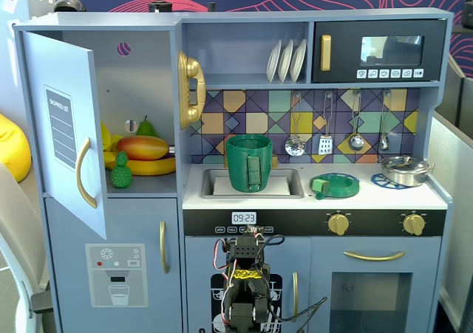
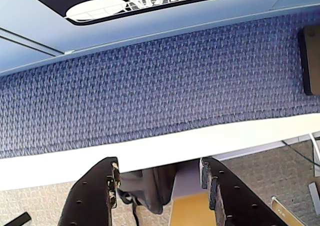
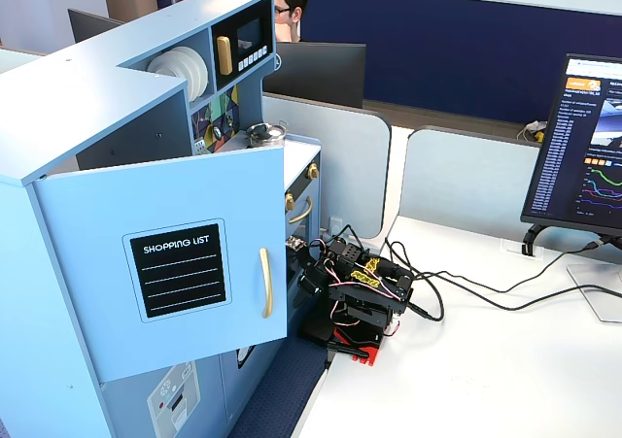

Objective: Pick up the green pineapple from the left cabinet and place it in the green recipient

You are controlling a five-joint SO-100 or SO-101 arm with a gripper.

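Your green pineapple (image 1: 121, 170) stands upright at the front of the shelf in the left cabinet (image 1: 140, 111), just beside the mango (image 1: 143, 148) and bananas (image 1: 148, 166). It looks light, hard and bumpy; I'd pinch its body, not the spiky crown. Your gripper (image 2: 159, 178) is open and empty, folded low over the blue carpet (image 2: 150, 85). The green recipient (image 1: 250, 162) waits in the sink (image 1: 251, 184). Office desks surround you.
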